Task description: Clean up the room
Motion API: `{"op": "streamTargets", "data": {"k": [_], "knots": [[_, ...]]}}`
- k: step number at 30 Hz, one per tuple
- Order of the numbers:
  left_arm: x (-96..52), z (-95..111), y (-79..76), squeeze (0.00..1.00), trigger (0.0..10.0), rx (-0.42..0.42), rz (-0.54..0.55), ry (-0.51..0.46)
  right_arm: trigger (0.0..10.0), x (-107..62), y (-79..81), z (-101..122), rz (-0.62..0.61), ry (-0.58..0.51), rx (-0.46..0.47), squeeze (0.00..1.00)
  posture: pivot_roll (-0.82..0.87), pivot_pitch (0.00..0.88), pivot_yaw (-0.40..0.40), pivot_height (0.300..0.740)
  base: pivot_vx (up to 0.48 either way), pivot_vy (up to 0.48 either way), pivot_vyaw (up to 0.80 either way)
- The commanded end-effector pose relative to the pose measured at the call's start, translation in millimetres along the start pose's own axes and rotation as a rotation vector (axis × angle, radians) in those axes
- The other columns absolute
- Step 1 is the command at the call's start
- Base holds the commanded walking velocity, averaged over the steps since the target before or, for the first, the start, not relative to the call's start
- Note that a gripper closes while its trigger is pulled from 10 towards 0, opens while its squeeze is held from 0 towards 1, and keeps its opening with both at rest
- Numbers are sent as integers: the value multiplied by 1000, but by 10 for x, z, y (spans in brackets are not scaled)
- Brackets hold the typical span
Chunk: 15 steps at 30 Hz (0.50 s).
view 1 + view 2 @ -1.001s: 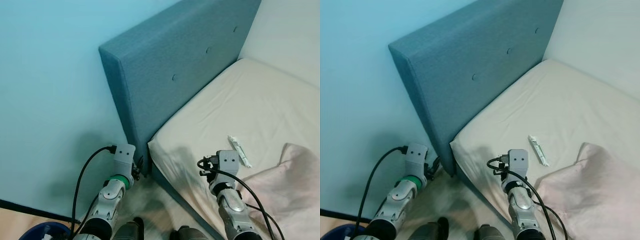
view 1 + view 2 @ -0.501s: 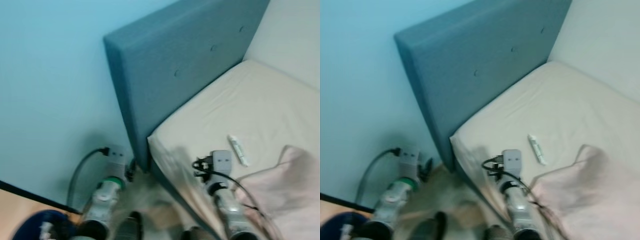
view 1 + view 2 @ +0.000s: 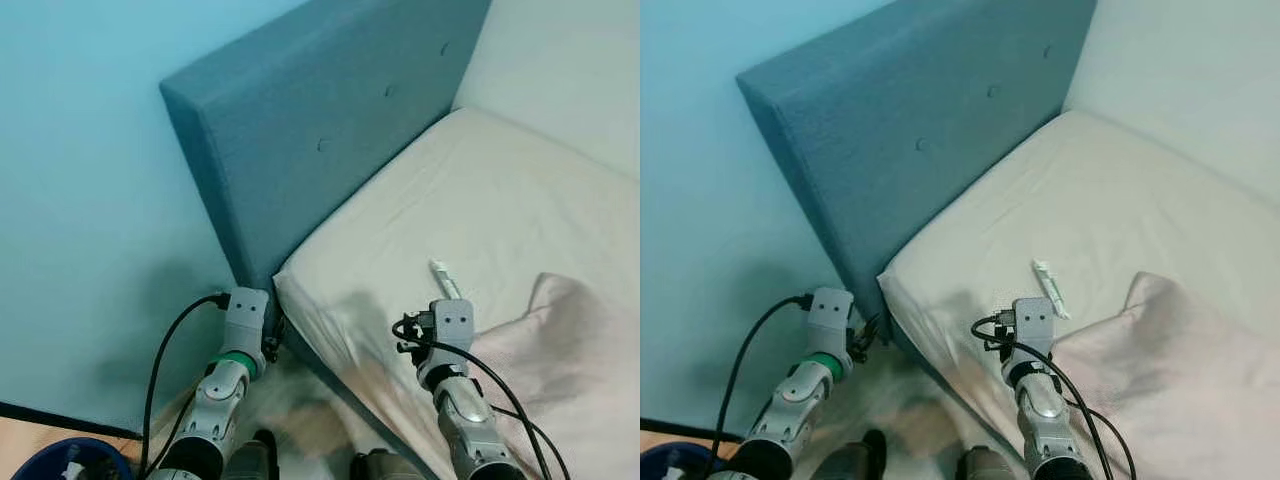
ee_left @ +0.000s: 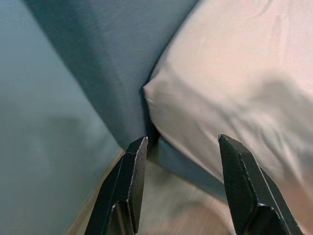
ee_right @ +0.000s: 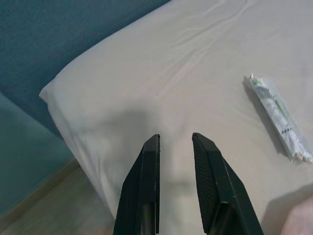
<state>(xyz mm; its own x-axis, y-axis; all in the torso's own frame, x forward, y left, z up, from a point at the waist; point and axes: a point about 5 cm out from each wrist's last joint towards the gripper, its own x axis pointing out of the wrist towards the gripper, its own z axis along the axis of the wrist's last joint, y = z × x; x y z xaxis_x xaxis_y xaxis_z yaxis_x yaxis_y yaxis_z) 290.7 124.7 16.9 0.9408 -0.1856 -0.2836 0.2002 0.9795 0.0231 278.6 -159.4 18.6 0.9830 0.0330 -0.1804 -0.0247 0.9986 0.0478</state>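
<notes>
No text, label or brand is readable anywhere in the bedroom. The white wrapper (image 5: 279,118) lying on the cream mattress (image 3: 500,190) carries small green markings, too blurred to read as words or numbers.

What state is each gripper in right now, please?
Left gripper: open, holding nothing.
Right gripper: slightly open, holding nothing.

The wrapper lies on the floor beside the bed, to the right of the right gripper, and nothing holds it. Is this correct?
Not quite. The wrapper lies on the mattress, not on the floor, as the right wrist view shows. It is to the right of the right gripper, and nothing holds it.
</notes>
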Motion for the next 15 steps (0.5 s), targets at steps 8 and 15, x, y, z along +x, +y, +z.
{"op": "streamTargets", "data": {"k": [8,15], "knots": [[-14,20,-41,0,10000,8,-13,-32,10000,83,-113,175,-46,-58,9,0,22,124,57,705,0,0,0],[-10,56,-58,0,10000,25,-24,-55,10000,160,-158,279,-52,-75,-4,0,22,126,57,670,0,0,0]]}}
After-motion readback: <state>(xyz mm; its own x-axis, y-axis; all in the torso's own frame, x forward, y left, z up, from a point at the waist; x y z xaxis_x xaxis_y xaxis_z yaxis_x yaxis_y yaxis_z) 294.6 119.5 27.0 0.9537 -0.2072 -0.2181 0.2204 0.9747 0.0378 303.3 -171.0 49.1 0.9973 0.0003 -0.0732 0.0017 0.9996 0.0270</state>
